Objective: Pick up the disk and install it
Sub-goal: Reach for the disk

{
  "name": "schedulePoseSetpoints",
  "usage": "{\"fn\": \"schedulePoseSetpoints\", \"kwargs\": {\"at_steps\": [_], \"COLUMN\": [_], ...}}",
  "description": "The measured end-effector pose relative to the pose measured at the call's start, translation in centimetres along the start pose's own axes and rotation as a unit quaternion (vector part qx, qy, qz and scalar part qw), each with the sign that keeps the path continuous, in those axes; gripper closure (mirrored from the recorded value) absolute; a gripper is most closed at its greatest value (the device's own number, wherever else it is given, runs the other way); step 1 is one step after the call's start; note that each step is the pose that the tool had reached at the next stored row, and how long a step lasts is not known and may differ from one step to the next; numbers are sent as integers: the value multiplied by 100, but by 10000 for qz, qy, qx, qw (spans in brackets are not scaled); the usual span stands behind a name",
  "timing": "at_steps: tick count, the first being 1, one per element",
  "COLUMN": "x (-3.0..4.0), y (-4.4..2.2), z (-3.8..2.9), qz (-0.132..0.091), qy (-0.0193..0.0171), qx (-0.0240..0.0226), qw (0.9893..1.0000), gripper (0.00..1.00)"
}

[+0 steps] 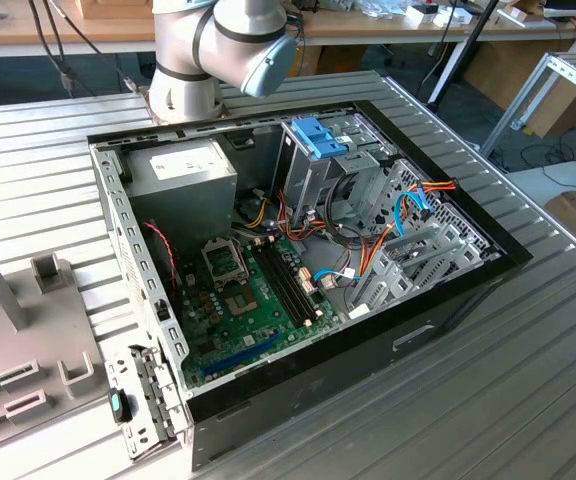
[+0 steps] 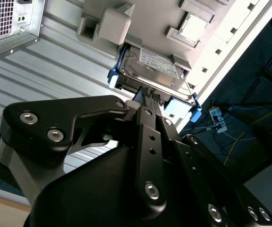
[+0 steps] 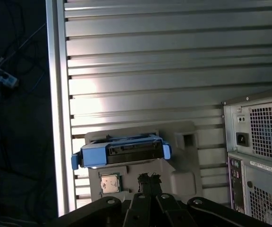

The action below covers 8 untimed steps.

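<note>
The disk (image 2: 157, 65) is a grey metal drive with a white label in a bright blue carrier. It rests on a light grey holder block (image 2: 112, 23) close to the table's edge. In the first wrist view the disk (image 3: 122, 152) shows edge-on on that block (image 3: 183, 177). My gripper (image 2: 145, 98) points at the disk's near edge with its black fingers pressed together and nothing between them. In the first wrist view the gripper (image 3: 149, 178) sits a little short of the disk, and I cannot tell whether it touches it.
An open computer case (image 1: 448, 300) lies on the ribbed metal table (image 1: 528, 400), with a motherboard (image 1: 258, 290) and a blue-topped drive cage (image 1: 318, 140) inside. Its rear panel (image 3: 259, 151) stands beside the holder. A small chip (image 3: 110, 183) sits on the block. The table edge (image 3: 55, 94) runs nearby.
</note>
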<state>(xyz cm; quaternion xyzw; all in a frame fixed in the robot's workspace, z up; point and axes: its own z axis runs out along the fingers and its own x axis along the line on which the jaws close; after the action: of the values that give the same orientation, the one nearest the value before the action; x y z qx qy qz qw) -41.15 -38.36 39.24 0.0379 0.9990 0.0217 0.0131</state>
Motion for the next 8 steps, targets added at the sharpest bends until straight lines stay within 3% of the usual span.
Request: {"fn": "schedulePoseSetpoints", "kwargs": {"at_steps": [8], "x": [22], "y": [102], "z": [4], "qz": [0], "qy": [0], "qx": [0], "qw": [10000], "gripper": [89]}}
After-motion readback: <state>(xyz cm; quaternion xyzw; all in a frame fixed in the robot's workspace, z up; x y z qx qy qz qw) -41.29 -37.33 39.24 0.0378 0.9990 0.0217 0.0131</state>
